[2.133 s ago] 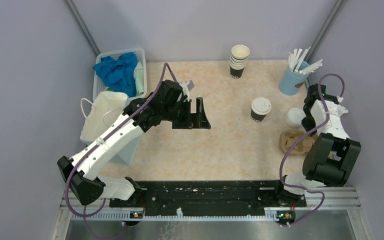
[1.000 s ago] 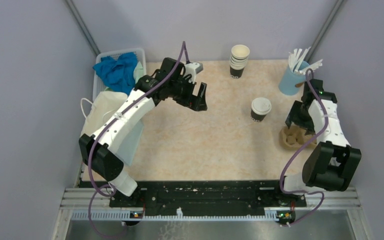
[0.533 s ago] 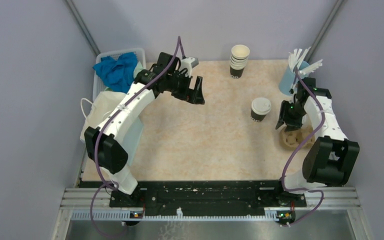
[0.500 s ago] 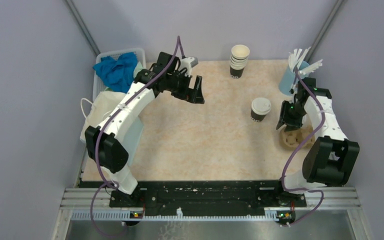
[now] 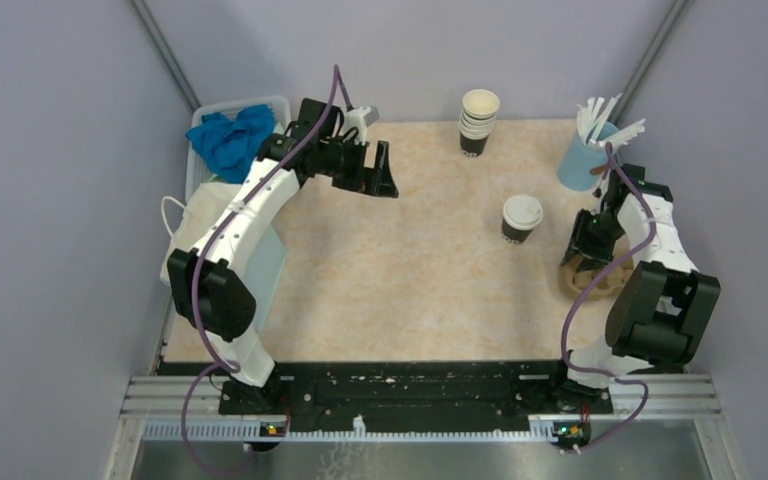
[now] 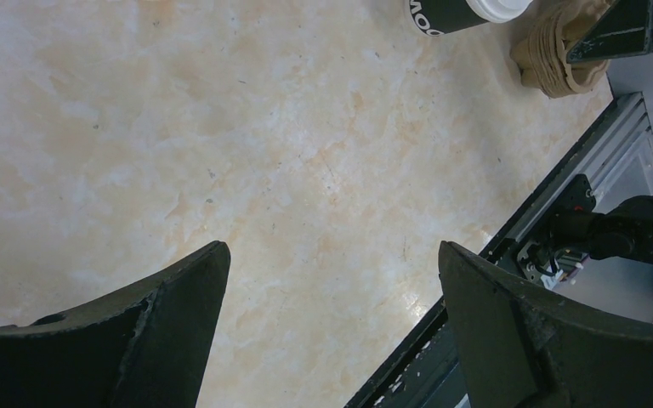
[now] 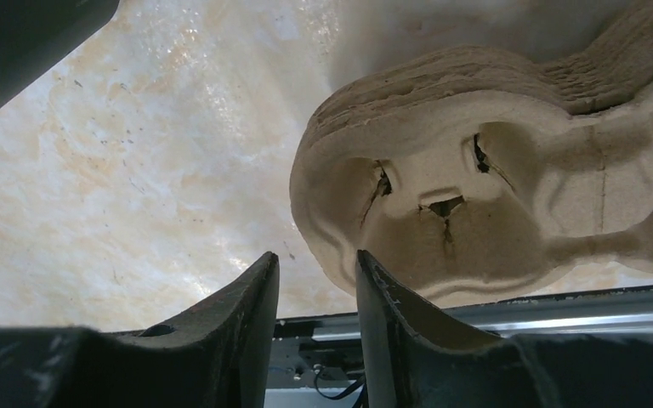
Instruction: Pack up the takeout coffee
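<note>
The takeout coffee, a dark cup with a white sip lid, stands upright on the table right of centre. It also shows in the left wrist view and the right wrist view. A brown moulded cup carrier lies to its right, near the table edge. My right gripper hangs low over the carrier's left rim. Its jaws are narrowly apart and hold nothing. My left gripper is wide open and empty, high over the back left of the table.
A stack of lidless cups stands at the back. A blue cup of white stirrers stands at the back right. A white bag and a basket with blue cloths are at the left. The carrier also shows in the left wrist view.
My left arm has swung toward the back of the table. My right arm reached in toward the coffee, then drew back a little over the carrier's left rim.
</note>
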`<move>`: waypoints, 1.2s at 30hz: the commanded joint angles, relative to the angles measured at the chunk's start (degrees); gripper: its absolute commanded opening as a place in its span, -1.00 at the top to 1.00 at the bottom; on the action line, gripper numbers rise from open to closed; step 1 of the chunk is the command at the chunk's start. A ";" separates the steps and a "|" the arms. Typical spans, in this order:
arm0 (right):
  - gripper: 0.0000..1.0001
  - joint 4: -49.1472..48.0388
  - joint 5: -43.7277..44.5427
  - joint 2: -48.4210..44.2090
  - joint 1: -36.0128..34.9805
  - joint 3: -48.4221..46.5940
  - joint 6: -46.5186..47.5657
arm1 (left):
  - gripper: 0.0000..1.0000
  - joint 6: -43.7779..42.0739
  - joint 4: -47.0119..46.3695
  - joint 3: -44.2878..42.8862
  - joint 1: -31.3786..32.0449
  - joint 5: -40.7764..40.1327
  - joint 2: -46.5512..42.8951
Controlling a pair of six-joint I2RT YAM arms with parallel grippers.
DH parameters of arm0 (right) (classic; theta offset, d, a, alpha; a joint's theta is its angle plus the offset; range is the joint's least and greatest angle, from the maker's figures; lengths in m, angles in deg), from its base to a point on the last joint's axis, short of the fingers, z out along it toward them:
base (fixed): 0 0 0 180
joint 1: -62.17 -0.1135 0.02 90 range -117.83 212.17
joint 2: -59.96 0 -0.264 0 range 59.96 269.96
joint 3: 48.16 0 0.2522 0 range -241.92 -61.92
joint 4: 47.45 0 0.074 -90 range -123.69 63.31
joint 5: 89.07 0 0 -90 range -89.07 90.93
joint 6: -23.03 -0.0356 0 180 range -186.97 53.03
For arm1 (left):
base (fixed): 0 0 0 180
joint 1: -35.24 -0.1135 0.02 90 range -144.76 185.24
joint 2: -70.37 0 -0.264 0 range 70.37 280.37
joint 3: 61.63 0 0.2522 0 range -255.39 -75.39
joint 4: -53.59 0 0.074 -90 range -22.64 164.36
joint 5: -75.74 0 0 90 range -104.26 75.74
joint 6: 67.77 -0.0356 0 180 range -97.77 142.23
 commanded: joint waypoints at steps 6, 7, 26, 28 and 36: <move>0.31 -1.53 -0.73 1.95 0.11 0.39 -0.19 | -0.97 -0.08 -2.41 -0.21 -1.24 1.88 -1.66; 0.31 -1.61 -0.67 2.08 0.12 0.44 -0.16 | -0.97 -0.08 -2.39 -0.21 -1.38 1.92 -1.67; 0.32 -0.61 2.44 3.11 0.17 -0.30 -1.21 | -0.97 0.41 -2.78 0.40 -2.42 2.63 -2.06; 0.32 -0.58 2.74 3.27 0.24 -0.31 -1.34 | -0.97 0.45 -2.76 0.47 -2.43 2.72 -2.08; 0.33 -1.06 2.34 4.02 0.29 -0.10 -1.01 | -0.97 0.54 -2.80 0.76 -2.56 2.81 -2.32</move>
